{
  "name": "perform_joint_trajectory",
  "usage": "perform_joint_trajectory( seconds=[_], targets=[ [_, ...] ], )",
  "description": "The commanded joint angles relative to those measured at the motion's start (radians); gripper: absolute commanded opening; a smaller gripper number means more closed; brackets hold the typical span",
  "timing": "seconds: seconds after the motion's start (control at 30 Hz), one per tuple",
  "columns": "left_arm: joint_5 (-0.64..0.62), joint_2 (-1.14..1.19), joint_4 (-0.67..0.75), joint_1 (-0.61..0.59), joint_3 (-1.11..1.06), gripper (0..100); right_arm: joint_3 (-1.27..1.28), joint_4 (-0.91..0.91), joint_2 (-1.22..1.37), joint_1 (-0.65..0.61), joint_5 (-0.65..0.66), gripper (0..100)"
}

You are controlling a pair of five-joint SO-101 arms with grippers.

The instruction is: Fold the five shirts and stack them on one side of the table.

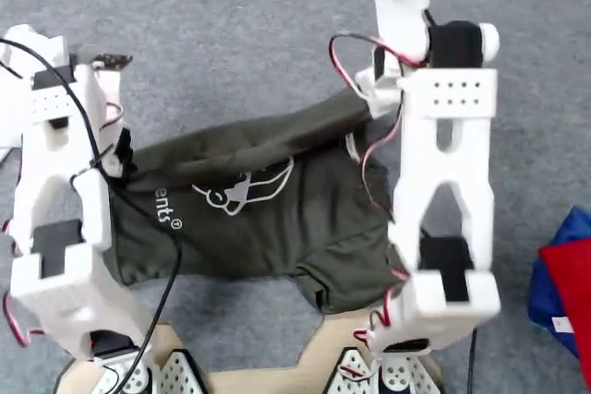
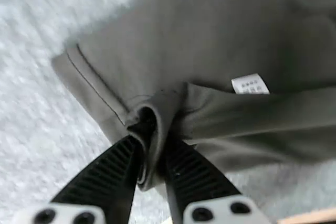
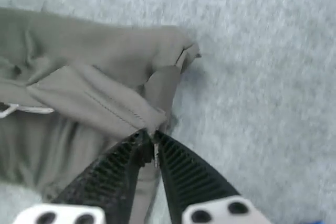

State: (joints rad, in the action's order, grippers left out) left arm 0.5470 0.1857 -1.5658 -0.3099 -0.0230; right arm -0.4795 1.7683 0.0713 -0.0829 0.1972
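An olive shirt with a white print lies crumpled across the middle of the grey table, its far edge lifted into a ridge. My left gripper is shut on a bunched fold of the shirt near a stitched hem; a white care label shows close by. In the high view that gripper sits at the shirt's left end. My right gripper is shut on a seam edge of the olive shirt, and it stands at the shirt's far right corner in the high view.
A red and blue folded cloth pile lies at the table's right edge. Red and black cables hang around both arms. A wooden base plate holds the arms at the near edge. Grey carpet-like table stretches beyond the shirt.
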Motion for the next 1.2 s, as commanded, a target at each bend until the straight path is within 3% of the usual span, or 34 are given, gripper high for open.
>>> perform_joint_trajectory(
  seconds=[0.0,0.27,0.6,0.83,1.17],
  targets=[
    [0.031,-0.170,0.055,-0.006,-0.170,2,0.191,0.012,-0.199,0.013,0.011,0.5],
    [0.075,-0.483,0.143,0.008,-0.528,2,0.677,-0.031,-0.588,0.016,0.003,0.5],
    [0.144,-0.676,0.132,-0.011,-0.718,2,1.070,0.009,-1.021,0.042,0.002,0.5],
    [0.183,-0.693,0.167,-0.011,-0.838,2,1.084,0.014,-1.101,0.183,0.014,0.5],
    [0.181,-0.685,0.201,-0.011,-0.838,2,1.087,0.014,-1.101,0.188,0.083,0.8]
  ],
)
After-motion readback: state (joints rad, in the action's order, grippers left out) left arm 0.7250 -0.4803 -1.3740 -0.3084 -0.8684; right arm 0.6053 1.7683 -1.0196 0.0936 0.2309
